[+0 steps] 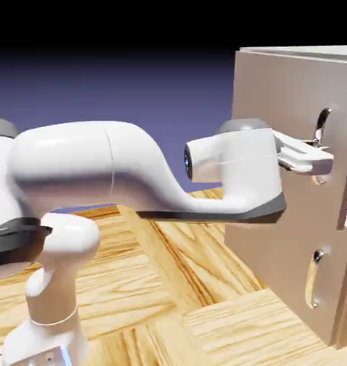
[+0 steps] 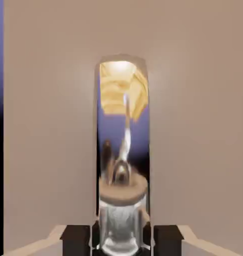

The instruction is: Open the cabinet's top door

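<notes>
Looking at the exterior view, you find the pincer point(image 1: 320, 163) at the top door point(image 1: 276, 107) of the cabinet point(image 1: 305, 50), around the lower part of its curved handle point(image 1: 323, 120). The upper end of this handle rises just above the pincer. Below the pincer, well apart from it, is the lower door point(image 1: 265, 243) with its own handle point(image 1: 311, 282); please do not confuse them. The cabinet is the only container you have here, and its inside does not show, so you cannot tell what it holds.

In the hand view, the silver bar stands between the two finger tips, and your pincer is pinching it. The metal is shiny and curved, so in my judgement the fingers may slide along it if you pull too quickly. The door probably swings on a hinge; if you pull only straight back, without following its arc, the handle could twist out of the pincer.
</notes>
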